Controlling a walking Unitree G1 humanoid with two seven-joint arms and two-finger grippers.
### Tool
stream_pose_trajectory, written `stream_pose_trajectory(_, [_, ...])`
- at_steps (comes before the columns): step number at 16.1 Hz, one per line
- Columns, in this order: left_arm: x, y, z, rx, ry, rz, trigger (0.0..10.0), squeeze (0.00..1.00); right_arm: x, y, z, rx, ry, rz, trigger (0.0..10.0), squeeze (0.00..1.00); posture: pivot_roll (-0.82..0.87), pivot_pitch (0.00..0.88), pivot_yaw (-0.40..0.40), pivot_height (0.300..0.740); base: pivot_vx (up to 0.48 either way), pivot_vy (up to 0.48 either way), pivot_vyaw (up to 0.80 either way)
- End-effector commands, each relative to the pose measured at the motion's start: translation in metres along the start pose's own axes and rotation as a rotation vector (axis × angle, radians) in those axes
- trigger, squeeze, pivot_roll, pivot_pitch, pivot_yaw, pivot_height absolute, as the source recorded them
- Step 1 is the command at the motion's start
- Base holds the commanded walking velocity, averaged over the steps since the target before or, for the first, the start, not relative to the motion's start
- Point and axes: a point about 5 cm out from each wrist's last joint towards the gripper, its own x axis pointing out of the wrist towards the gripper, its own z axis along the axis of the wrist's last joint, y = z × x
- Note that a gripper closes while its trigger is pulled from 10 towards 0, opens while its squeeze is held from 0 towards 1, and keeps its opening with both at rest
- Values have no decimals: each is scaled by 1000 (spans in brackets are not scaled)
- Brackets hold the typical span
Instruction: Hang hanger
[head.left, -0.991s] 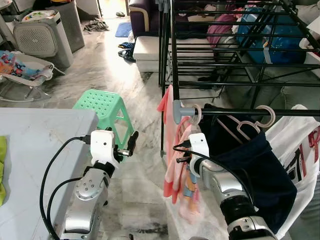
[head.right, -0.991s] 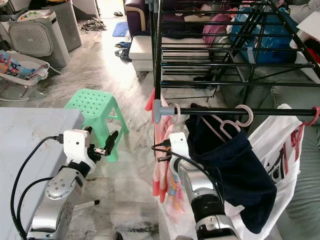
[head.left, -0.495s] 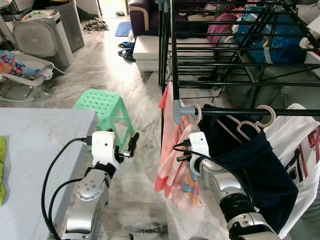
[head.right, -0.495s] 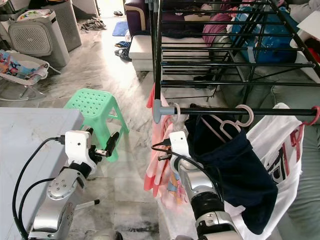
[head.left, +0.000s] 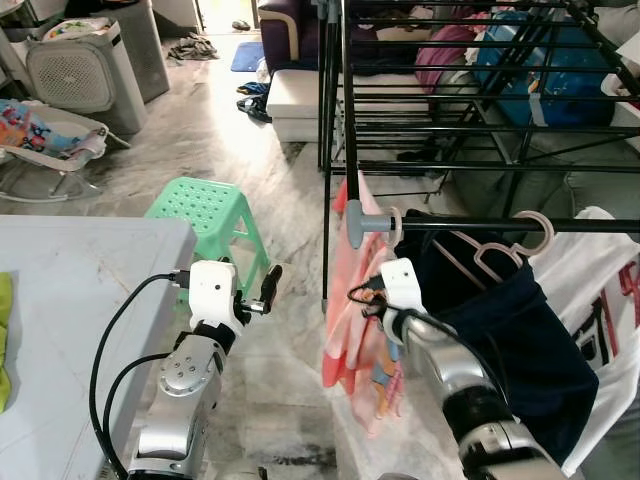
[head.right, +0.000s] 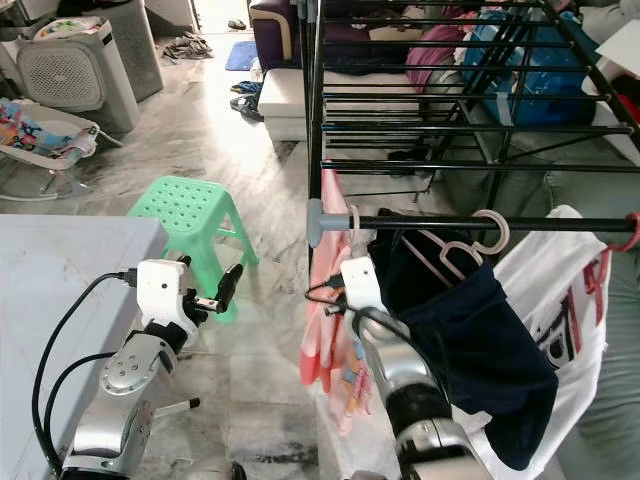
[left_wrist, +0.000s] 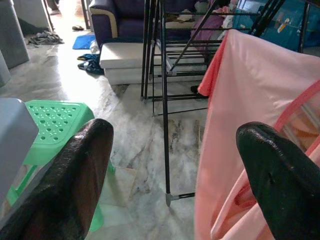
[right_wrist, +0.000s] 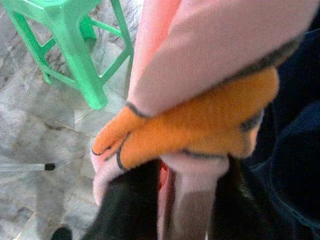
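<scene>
A pink garment (head.left: 350, 300) hangs on a hanger whose white hook (head.left: 393, 228) sits over the black rail (head.left: 480, 225), right beside the rail's grey end cap (head.left: 355, 222). My right gripper (right_wrist: 182, 200) is raised just below that hook, and its black fingers (right_wrist: 125, 200) are shut on the pink cloth. My left gripper (head.left: 268, 285) stands open and holds nothing. It is in the air left of the garment, above the floor near the green stool (head.left: 210, 215).
Further right on the rail hang a navy garment (head.left: 510, 330) on a pale hanger and a white shirt (head.left: 600, 290). A black drying rack (head.left: 450, 90) stands behind. A grey table (head.left: 70, 300) is at my left, with a laundry basket (head.left: 75, 65) beyond it.
The pink garment swung slightly to the left and has come back under the rail, still hanging by the end cap. The left gripper drifted slightly right.
</scene>
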Motion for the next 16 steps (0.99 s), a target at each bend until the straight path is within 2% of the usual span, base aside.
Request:
stream_pose_trajectory(1, [2, 1, -2, 12, 7, -3, 10000, 0, -3, -2, 6, -17, -51, -19, 10000, 1000, -7, 0, 41, 740, 0, 0, 0])
stream_pose_trajectory(2, [1, 1, -3, 11, 11, -3, 10000, 0, -7, -5, 7, -32, -91, -32, 10000, 1000, -9, 0, 43, 740, 0, 0, 0])
stream_pose_trajectory(3, [1, 1, -5, 10, 20, -4, 10000, 0, -18, -13, 15, -66, -191, -60, 10000, 1000, -12, 0, 48, 740, 0, 0, 0])
stream_pose_trajectory(5, [0, 1, -6, 11, 26, -6, 10000, 0, -26, -18, 20, -54, -250, -86, 10000, 1000, -17, 0, 59, 740, 0, 0, 0])
stream_pose_trajectory(6, [0, 1, -7, 12, 32, -10, 10000, 0, -35, -24, 22, -54, -304, -127, 10000, 1000, -16, 0, 62, 740, 0, 0, 0])
stream_pose_trajectory(9, [0, 0, -4, 17, 35, -19, 10000, 0, -49, -30, 22, -21, -360, -181, 10000, 1000, -8, 0, 72, 740, 0, 0, 0])
stream_pose_trajectory(11, [2, 2, 5, 30, 15, -9, 10000, 0, -62, -27, 22, -13, -391, -180, 10000, 1000, -6, 0, 65, 740, 0, 0, 0])
stream_pose_trajectory(12, [4, 3, 6, 37, 12, -1, 10000, 0, -64, -27, 23, 25, -408, -173, 10000, 1000, -6, 0, 62, 740, 0, 0, 0])
stream_pose_trajectory(16, [11, 2, 13, 45, -9, -13, 10000, 0, -70, -30, 33, 15, -464, -145, 10000, 1000, -16, 0, 57, 740, 0, 0, 0])
